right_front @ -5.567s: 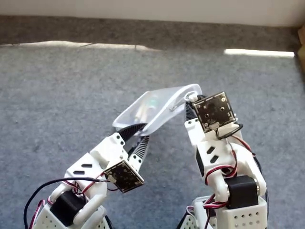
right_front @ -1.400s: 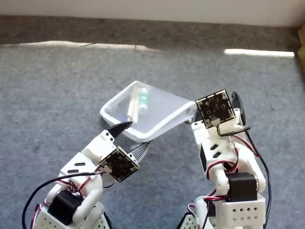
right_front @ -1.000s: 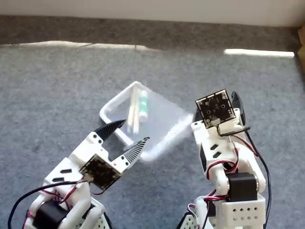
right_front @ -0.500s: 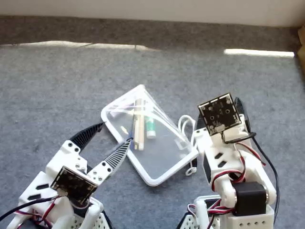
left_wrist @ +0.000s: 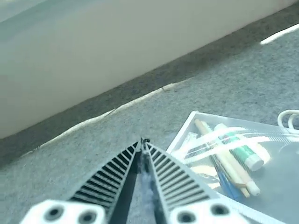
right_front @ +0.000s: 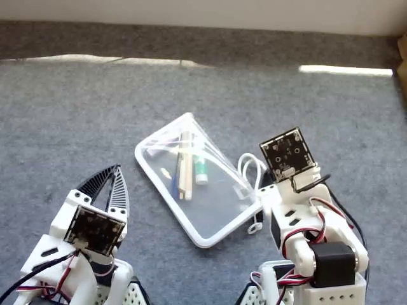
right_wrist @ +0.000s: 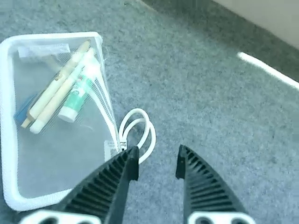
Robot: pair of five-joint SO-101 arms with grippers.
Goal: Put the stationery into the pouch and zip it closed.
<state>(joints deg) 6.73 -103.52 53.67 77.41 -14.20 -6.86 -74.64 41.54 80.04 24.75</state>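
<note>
Right wrist view: right gripper [right_wrist: 157,154] spread and empty, just beside the white cord loop [right_wrist: 140,130]; left gripper [left_wrist: 143,141] pinched together on nothing. The clear pouch [right_wrist: 56,158] lies flat on the carpet [right_wrist: 210,70], stationery [right_wrist: 60,100] inside — a finger snagging that loop could drag it askew.

Pouch [right_front: 219,206] is lying flat on the table [right_front: 76,114], mid-field, btwn my two claws. L gripper [right_front: 115,170] is sitting to its left, apart from it. R gripper [right_wrist: 156,156] is hanging just beside its right edge, w/ the cord loop [right_wrist: 138,128] lying next to it. Stationery [right_front: 186,171] is lying inside the pouch, toward the far end.
</note>
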